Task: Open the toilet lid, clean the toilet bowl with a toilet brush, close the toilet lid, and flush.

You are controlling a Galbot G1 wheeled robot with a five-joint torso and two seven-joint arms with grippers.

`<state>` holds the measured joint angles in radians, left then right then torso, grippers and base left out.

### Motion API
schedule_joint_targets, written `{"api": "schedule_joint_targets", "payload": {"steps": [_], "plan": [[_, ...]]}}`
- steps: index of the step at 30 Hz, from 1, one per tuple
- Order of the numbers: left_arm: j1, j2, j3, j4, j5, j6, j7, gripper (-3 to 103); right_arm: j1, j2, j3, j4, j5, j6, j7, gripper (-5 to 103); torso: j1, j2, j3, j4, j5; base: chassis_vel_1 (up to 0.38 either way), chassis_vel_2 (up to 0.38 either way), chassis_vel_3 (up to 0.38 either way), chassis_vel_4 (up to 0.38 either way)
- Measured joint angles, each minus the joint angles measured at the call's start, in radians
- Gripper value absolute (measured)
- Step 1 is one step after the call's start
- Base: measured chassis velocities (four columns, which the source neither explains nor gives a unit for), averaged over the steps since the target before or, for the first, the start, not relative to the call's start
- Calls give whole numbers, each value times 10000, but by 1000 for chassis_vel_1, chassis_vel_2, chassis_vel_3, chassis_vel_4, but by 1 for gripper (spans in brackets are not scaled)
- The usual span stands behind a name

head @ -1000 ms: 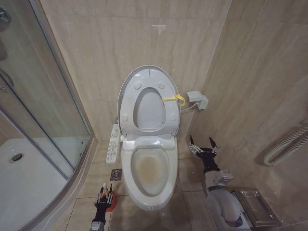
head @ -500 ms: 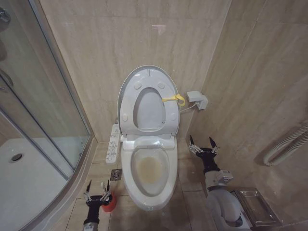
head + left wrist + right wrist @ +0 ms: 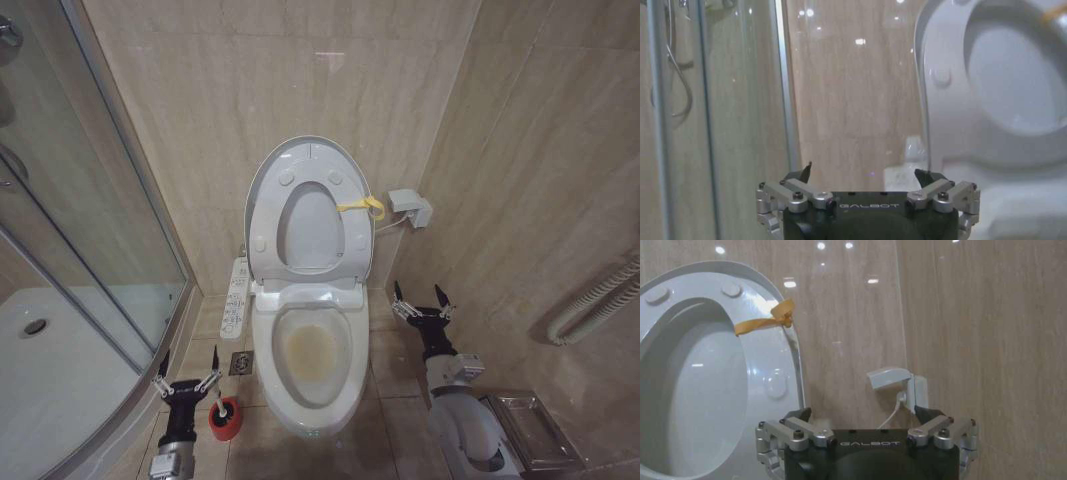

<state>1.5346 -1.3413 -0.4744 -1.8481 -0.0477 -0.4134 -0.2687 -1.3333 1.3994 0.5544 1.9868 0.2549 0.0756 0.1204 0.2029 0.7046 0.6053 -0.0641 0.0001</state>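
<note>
Your left hand (image 3: 186, 376) has moved up and off to the left since a second ago: back then it sat right over the red holder, now it is beside it with fingers spread wide, grasping nothing. The toilet brush (image 3: 224, 416) stands in its red cup on the floor just right of that hand, between it and the toilet bowl (image 3: 312, 350); the slim handle is hard to make out from the head view — only a thin stick above the cup. Your left arm is cut off at the bottom edge of the head view, wrist pointing up toward the wall. The toilet lid (image 3: 308, 208) stands upright against the wall with the seat raised too, yellow strap (image 3: 362, 207) on its right edge, same as before. Your right hand (image 3: 420, 304) hasn't moved — released, fingers apart, parked to the right of the bowl, pointing up.
</note>
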Motion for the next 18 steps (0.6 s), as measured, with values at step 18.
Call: {"api": "schedule_joint_targets", "payload": {"steps": [18], "plan": [[-129,-325,-201,-856,-518,1555,1135,100,0,0,0,-1,0,0,0,100,0,-1,1,1,-1,0,0,0,0]]}}
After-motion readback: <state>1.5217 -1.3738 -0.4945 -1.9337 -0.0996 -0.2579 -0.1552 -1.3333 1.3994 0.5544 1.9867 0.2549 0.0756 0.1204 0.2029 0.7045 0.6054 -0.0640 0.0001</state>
